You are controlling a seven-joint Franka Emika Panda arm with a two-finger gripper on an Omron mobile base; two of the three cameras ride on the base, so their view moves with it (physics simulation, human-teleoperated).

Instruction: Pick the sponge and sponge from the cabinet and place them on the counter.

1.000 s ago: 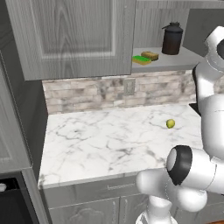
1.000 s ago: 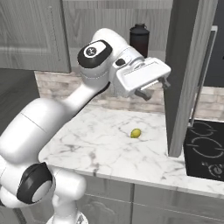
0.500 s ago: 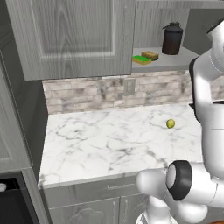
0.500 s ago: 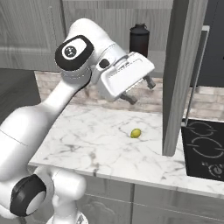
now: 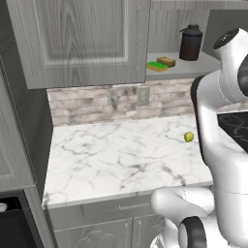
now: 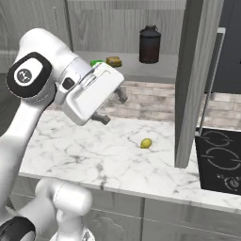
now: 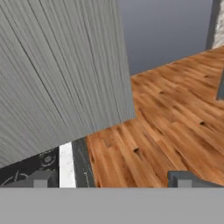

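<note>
- The white Franka arm holds its gripper (image 6: 109,107) in the air above the counter (image 5: 116,160); its two dark fingers (image 6: 121,95) stand wide apart with nothing between them.
- The flat, bright green sponge (image 5: 156,66) lies on the pale grey shelf (image 5: 193,68) of the wood-grain cabinet (image 5: 82,41), near the shelf's front edge.
- The chunky yellow-brown sponge (image 5: 166,61) sits just beside the green one, on the side nearer a tall dark lidded canister (image 5: 191,42) that stands upright further along the same shelf.
- In the right base view both sponges peek out behind the gripper's white housing, the green one (image 6: 97,62) partly hidden, the yellow-brown block (image 6: 113,61) beside it.
- A small yellow-green lemon (image 5: 188,137) rests on the white marble counter with grey veins, well below the shelf.
- A mottled stone-tile backsplash (image 5: 106,104) with a pale wall outlet runs behind the counter.
- An open grey wood-grain cabinet door (image 6: 193,80) hangs edge-on beside a black stovetop (image 6: 219,160).
- The hand view looks past streaked grey wood grain (image 7: 57,74) to a warm brown plank floor (image 7: 170,127).
</note>
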